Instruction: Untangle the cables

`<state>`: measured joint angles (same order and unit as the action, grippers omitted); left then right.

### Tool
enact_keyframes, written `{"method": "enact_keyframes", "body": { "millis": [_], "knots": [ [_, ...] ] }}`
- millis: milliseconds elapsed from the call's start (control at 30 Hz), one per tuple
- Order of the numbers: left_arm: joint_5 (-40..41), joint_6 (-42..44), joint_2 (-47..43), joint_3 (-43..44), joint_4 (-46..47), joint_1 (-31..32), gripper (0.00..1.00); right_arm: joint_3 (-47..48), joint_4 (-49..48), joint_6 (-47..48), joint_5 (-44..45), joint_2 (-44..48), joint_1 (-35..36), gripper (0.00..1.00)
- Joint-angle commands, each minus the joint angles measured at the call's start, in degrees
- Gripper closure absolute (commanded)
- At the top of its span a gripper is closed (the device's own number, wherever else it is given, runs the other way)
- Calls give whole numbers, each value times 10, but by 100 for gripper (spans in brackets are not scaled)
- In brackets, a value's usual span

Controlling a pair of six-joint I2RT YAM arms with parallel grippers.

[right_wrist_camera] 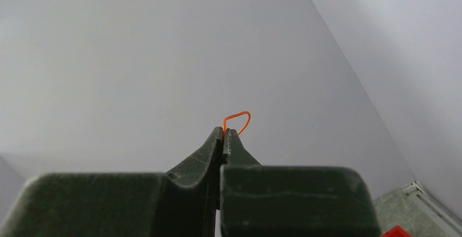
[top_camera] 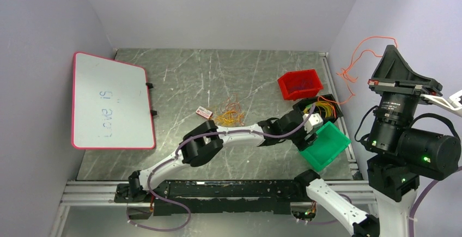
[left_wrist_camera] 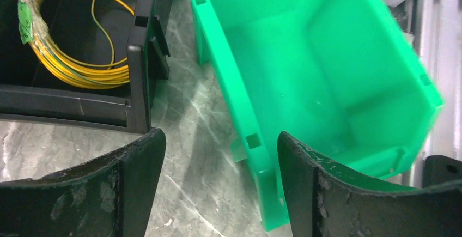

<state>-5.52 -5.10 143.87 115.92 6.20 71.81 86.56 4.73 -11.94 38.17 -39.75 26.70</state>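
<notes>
A loose tangle of thin orange and yellow cables (top_camera: pixel 231 114) lies mid-table. A coil of yellow cable (left_wrist_camera: pixel 54 57) rests in the black bin (left_wrist_camera: pixel 139 57). One orange cable (top_camera: pixel 354 65) rises from that bin to my right gripper (top_camera: pixel 391 48), raised high at the right. In the right wrist view the right gripper (right_wrist_camera: pixel 224 133) is shut on it, with a small orange loop (right_wrist_camera: pixel 238 120) above the tips. My left gripper (left_wrist_camera: pixel 220 182) is open just above the table between the black bin and the green bin (left_wrist_camera: pixel 327 57). The green bin's near wall stands between its fingers.
A red bin (top_camera: pixel 299 83) sits behind the black bin (top_camera: pixel 321 109), with the green bin (top_camera: pixel 326 146) tilted in front. A small red and white box (top_camera: pixel 204 112) lies beside the cable pile. A whiteboard (top_camera: pixel 111 102) lies at the left. Walls enclose the table.
</notes>
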Motion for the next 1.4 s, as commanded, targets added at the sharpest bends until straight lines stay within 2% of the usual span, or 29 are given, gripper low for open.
{"method": "enact_keyframes", "body": {
  "millis": [0, 267, 433, 800, 1100, 1367],
  "knots": [
    [33, 24, 17, 35, 7, 5, 23, -1, 11, -2, -1, -7, 0, 100],
    [92, 36, 46, 69, 2, 5, 48, -1, 26, -11, -4, -10, 0, 100],
    [109, 30, 56, 90, -5, -4, 57, -4, 41, -26, -14, -14, 0, 100],
    [145, 0, 63, 104, -32, -23, 64, -11, 53, -38, -18, -20, 0, 100],
    [180, -37, 54, 97, -43, -31, 82, -15, 61, -47, -22, -26, 0, 100],
    [197, -35, 39, 77, -39, -39, 84, -18, 63, -50, -22, -27, 0, 100]
  ]
}}
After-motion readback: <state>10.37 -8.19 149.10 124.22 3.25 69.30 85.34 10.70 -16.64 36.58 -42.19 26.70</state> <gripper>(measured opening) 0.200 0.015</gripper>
